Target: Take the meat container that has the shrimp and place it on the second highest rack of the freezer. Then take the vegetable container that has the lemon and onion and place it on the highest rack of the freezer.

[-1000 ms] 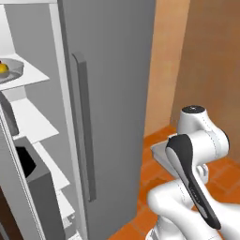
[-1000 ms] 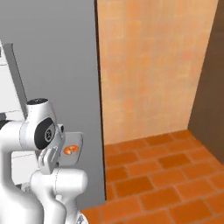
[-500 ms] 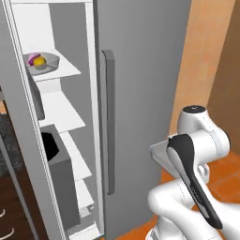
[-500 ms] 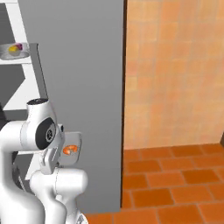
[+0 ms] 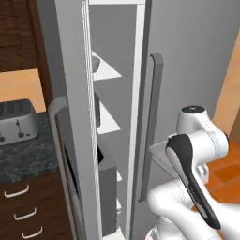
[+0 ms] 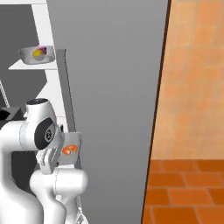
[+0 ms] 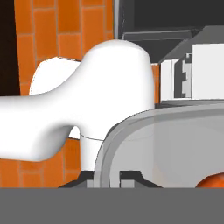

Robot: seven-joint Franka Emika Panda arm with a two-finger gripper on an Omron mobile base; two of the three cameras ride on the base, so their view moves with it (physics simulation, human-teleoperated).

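While the vegetable container (image 6: pixel 36 54) already sits high in the freezer (image 6: pixel 113 87), the hand (image 7: pixel 107 177) grips the shrimp (image 6: pixel 68 149) tray (image 7: pixel 166 144), unplaced.

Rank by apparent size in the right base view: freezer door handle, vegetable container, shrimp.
1. freezer door handle
2. vegetable container, farther back on its shelf, so likely understated
3. shrimp

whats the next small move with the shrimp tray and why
Probably drive the base a little left to face the freezer opening before lifting. The shrimp tray is held low beside the closed door, with the jaws shut on its rim, while the white shelves sit further left. The bowl with lemon and onion already rests on a shelf.
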